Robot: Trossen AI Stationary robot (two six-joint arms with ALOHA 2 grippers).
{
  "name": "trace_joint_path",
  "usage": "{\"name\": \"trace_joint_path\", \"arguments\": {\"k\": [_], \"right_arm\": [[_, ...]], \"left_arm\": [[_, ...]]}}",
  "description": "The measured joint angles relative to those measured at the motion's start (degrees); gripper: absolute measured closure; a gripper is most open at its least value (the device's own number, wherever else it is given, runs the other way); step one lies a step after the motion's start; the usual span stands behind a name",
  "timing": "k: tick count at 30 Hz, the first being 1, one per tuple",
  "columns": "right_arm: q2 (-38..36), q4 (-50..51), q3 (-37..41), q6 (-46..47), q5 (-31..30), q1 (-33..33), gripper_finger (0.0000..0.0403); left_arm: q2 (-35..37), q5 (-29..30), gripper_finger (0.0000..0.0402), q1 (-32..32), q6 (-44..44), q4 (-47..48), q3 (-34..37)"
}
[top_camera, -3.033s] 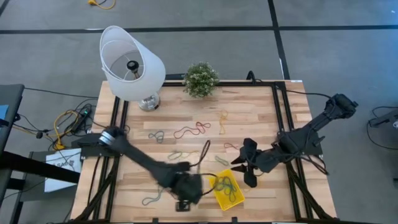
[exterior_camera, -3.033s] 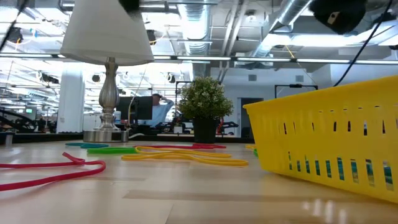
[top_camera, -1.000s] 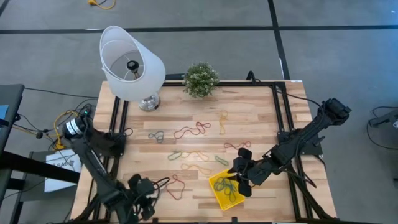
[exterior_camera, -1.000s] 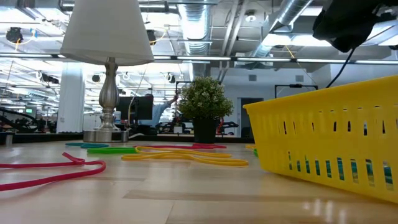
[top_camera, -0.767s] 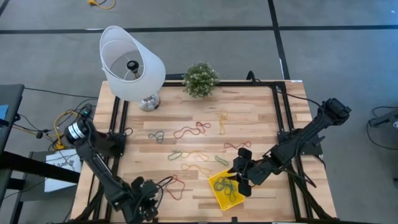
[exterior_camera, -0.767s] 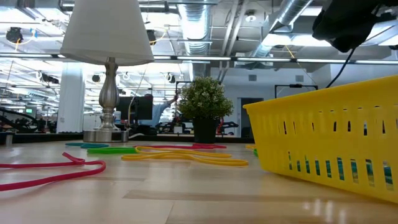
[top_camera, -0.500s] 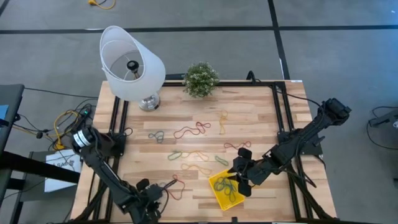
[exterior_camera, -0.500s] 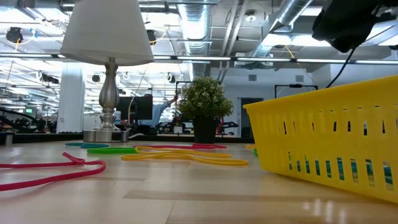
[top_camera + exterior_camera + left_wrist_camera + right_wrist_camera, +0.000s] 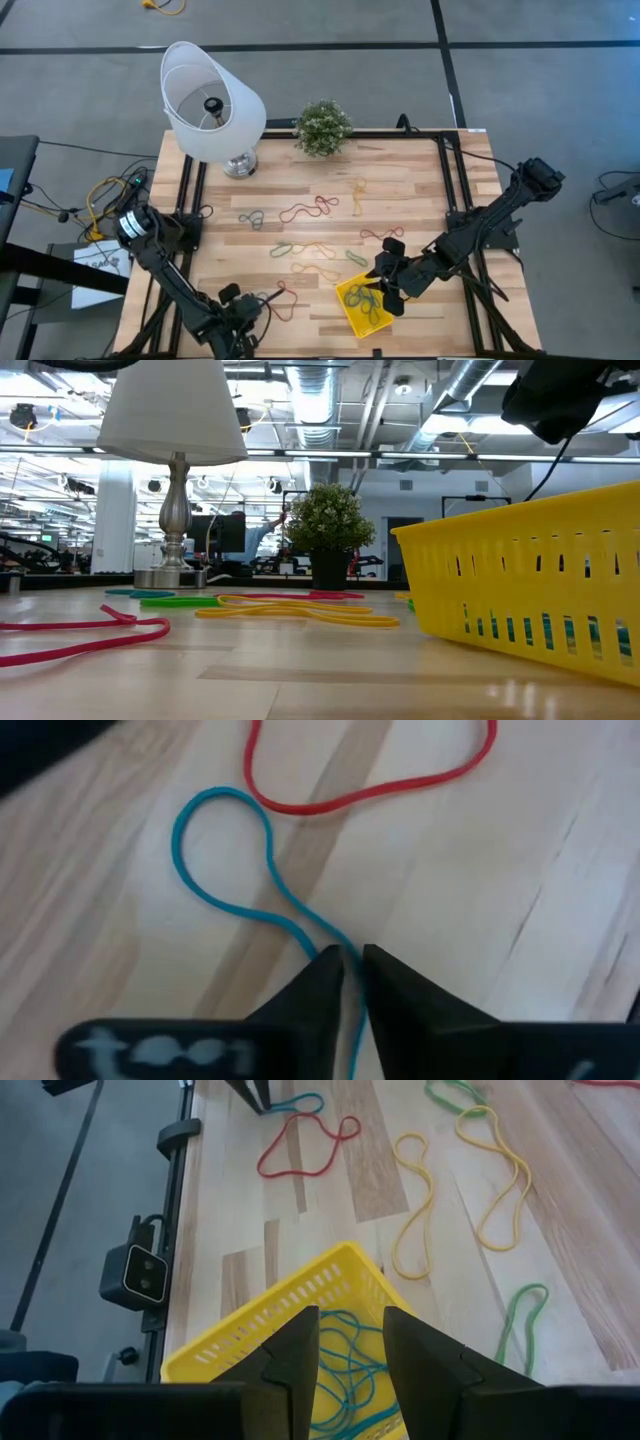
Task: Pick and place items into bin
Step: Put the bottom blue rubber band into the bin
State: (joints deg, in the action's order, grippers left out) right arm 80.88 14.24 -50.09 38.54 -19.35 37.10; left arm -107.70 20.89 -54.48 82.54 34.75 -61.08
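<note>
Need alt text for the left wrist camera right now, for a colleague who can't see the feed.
The left gripper is nearly closed on a thin blue loop lying on the wooden table, pinching its strands between the two dark fingertips. A red loop lies just beyond the blue one, apart from the gripper.

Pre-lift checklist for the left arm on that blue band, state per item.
1. Left end effector on the blue band: ok, tips nearly shut with the band's tail between them.
2. Grip secure: cannot tell, the band runs out of sight under the fingers.
3. Red band clear of the pinch: ok, it lies apart, beyond the blue loop.
4. Bin free to receive: not ok, the right end effector hangs open right over its rim.
5. Bin contents: ok, blue bands lie flat inside.
6. Bands on the path to the bin: cannot tell whether the red one will snag.
</note>
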Motion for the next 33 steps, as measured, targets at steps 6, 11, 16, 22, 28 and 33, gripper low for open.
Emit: {"name": "trace_joint_path", "arguments": {"k": [6,11,16,22,28,33], "right_arm": [[0.0,-0.11,0.0,0.02,0.0,0.02,0.0294],[0.0,-0.16,0.0,0.02,0.0,0.02,0.0294],[0.0,-0.18,0.0,0.0,0.0,0.02,0.0294],[0.0,-0.18,0.0,0.01,-0.17,-0.43,0.0294],[0.0,-0.16,0.0,0.13,-0.22,-0.5,0.0294],[0.0,1.81,0.0,4.43,-0.24,0.37,0.0294]], "left_arm": [[-0.03,1.32,0.0397,-0.65,1.16,-0.35,1.11],[-0.5,4.35,0.0401,-1.41,-0.26,2.82,-1.46],[-0.53,9.03,0.0401,-1.43,-1.18,11.58,-9.56],[-0.46,22.08,0.0401,-0.57,-11.37,14.36,-20.46],[-0.35,31.86,0.0401,3.05,-24.52,12.05,-29.92],[-0.31,32.07,0.0401,7.92,-40.14,1.06,-32.65]]}}
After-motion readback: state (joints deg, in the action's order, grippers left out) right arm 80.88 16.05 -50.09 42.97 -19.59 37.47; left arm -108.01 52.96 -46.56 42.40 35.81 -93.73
